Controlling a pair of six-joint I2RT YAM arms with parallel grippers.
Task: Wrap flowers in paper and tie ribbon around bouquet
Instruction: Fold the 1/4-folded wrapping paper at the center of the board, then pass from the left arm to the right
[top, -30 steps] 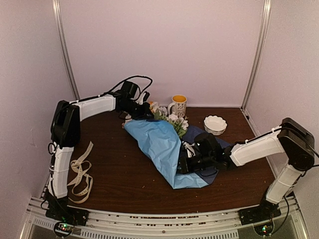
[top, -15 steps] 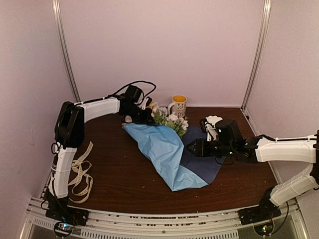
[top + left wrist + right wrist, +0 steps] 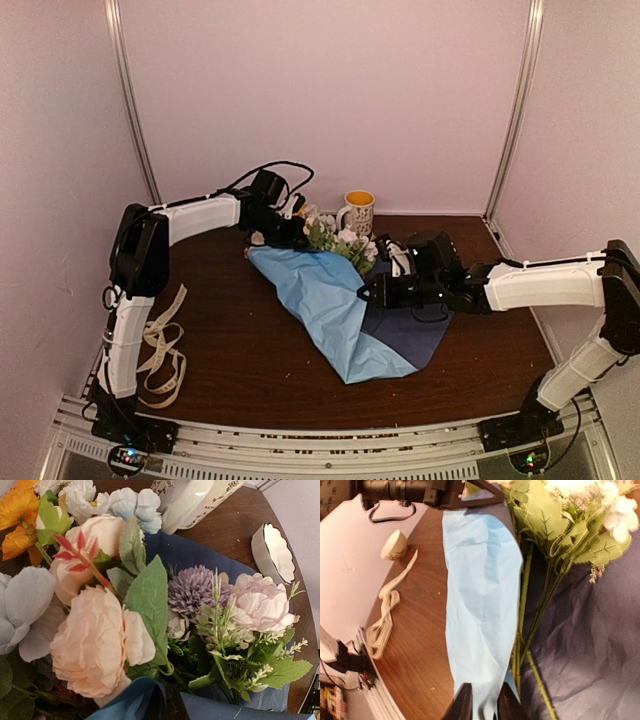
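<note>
The flowers lie at the back of the table on the paper, blooms toward the mug. In the left wrist view the blooms fill the frame. The sheet's light blue flap is folded over the left; navy shows on the right. Green stems run along the flap's edge. My left gripper is shut on the paper's top edge beside the blooms. My right gripper sits at the flap's right edge, its fingers close together with light blue paper between them. The ribbon lies loose at the front left.
A white mug with a yellow inside stands behind the flowers. A small white scalloped bowl sits right of them, mostly behind my right arm from above. The ribbon trails by the left arm's base. Walls enclose three sides.
My right gripper let go of the paper's near part, drew back to the right, then came left and closed on the flap's edge farther up. More navy shows. The left arm barely moved.
</note>
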